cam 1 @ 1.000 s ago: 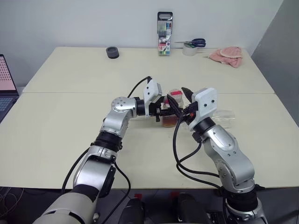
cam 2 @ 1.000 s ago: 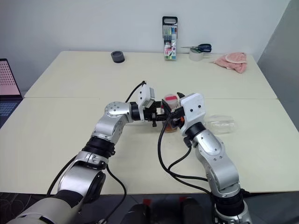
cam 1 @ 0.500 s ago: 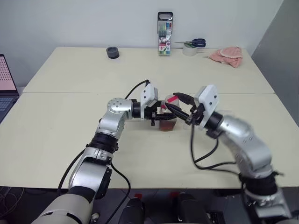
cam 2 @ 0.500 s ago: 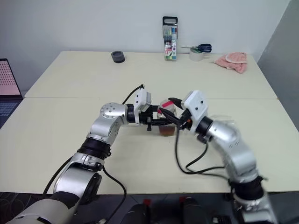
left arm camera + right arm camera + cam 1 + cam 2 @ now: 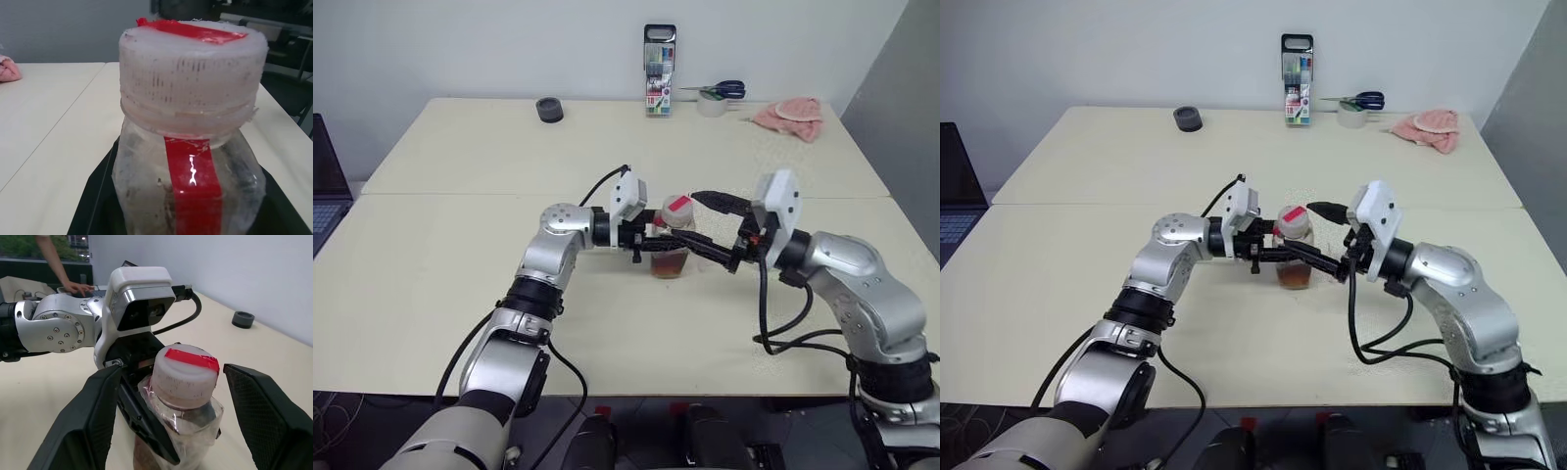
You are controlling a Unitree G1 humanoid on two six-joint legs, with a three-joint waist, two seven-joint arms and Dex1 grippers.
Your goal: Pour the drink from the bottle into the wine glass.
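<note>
material: thin clear plastic is seen in the bottle [image 5: 670,238], with a red strip down its side and over its white ribbed cap [image 5: 186,368]; the wall looks crinkled, so it is judged soft and easily dented by a hard squeeze.
contents: amber drink [image 5: 669,262] is seen low in the bottle; a light load is expected, with the liquid free to slosh.
place: the bottle is held upright at the middle of the table [image 5: 460,294], between the two arms, with its base at or just above the surface.
left gripper [image 5: 1271,251]: clenched on the bottle's body below the cap, from the robot's left.
right gripper [image 5: 172,421]: released, its fingers [image 5: 95,421] spread wide to either side of the cap and apart from it.
cap: still in place, so nothing can be poured until it is taken off.
hold: the ribbed cap is judged the best spot for the right fingers, as the ribs give purchase; the body is best gripped just firmly enough not to buckle.
risk: smooth plastic and tape may slip or turn in the left grip when the cap is twisted.
</note>
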